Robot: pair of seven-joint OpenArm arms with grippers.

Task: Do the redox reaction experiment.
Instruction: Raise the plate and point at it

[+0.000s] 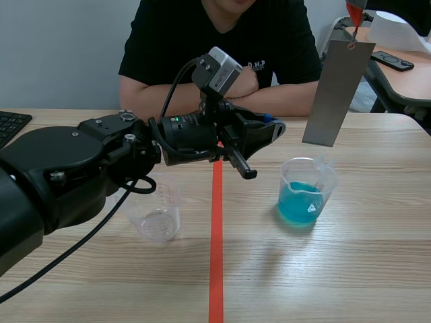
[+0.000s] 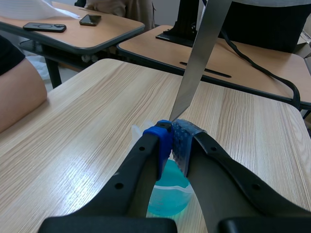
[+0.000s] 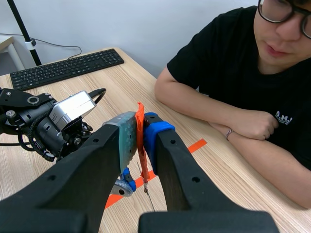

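The right jaws pinch an orange-red tag, and a grey metal strip hangs tilted from it at the far right. The strip's lower end is above the rim of a beaker of blue liquid, which stands on the surface right of the tape line. The left jaws are pressed together on nothing, just left of the strip's lower end. An empty clear beaker stands left of the line. A person sits at the far side with folded arms.
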